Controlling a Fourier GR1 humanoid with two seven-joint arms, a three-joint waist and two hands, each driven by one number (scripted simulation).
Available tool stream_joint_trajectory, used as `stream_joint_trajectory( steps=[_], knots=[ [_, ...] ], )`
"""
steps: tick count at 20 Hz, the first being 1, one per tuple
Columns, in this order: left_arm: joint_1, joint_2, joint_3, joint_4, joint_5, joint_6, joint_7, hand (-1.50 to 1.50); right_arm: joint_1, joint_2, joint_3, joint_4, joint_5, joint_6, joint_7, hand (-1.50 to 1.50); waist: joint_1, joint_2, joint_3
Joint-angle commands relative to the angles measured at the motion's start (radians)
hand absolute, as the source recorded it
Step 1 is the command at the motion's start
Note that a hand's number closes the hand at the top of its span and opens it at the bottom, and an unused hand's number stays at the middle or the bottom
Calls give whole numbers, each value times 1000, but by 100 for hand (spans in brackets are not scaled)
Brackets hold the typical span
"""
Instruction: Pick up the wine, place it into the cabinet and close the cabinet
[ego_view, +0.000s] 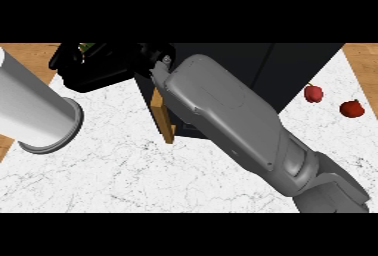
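A white marble counter (133, 170) carries a black cabinet (295, 65) and two red apples (314, 93). The right hand (92, 67) curls around a barely visible green wine bottle (86, 47).

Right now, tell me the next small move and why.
Probably swing the right hand rightward, toward the cabinet. The hand seems curled round the bottle, of which only a green bit shows. It sits left of the cabinet, beyond the open door, so the bottle is not inside yet.
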Motion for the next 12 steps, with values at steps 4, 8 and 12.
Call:
stream_joint_trajectory(
  steps=[4, 8, 12],
  knots=[
    [-10, 11, 2, -40, 40, -23, 38, -150, 57, -132, -68, 152, 39, -8, -98, 150, -34, 40, 16],
    [-15, -13, -36, -48, 31, -20, 32, -150, 69, -171, -100, 156, 20, 4, -117, 150, -59, 46, 15],
    [-36, -5, -57, -70, 33, -7, 56, -150, 73, -157, -98, 160, 9, 9, -150, 150, -73, 52, 16]
  ],
)
